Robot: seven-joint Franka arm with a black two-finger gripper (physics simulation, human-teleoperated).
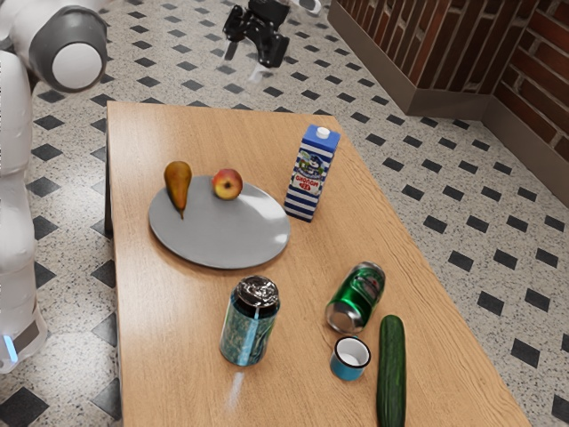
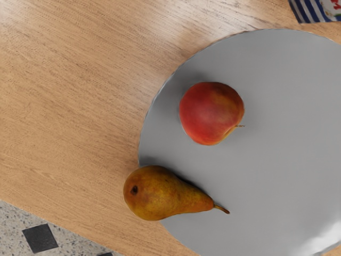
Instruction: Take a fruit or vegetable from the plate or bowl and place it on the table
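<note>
High over the table's far end, the gripper (image 1: 244, 63) stands open, its two fingertips well apart and nothing between them. Below it lies a grey plate (image 1: 218, 236) with a brown-yellow pear (image 1: 179, 185) and a red-yellow apple (image 1: 228, 184) on it, side by side near the rim. In the wrist view, the apple (image 2: 211, 113) rests wholly on the plate (image 2: 277, 160). The pear (image 2: 160, 194) lies over the plate's rim, its round end reaching past the edge and its stem pointing inward. Apple and pear do not touch.
A blue-striped carton (image 1: 313, 173) stands upright close beside the plate on the wooden table (image 1: 178, 329). Farther toward the exterior view's bottom are an upright can (image 1: 250, 325), a tilted-looking green can (image 1: 357, 295), a small blue cup (image 1: 349, 359) and a cucumber (image 1: 392, 369).
</note>
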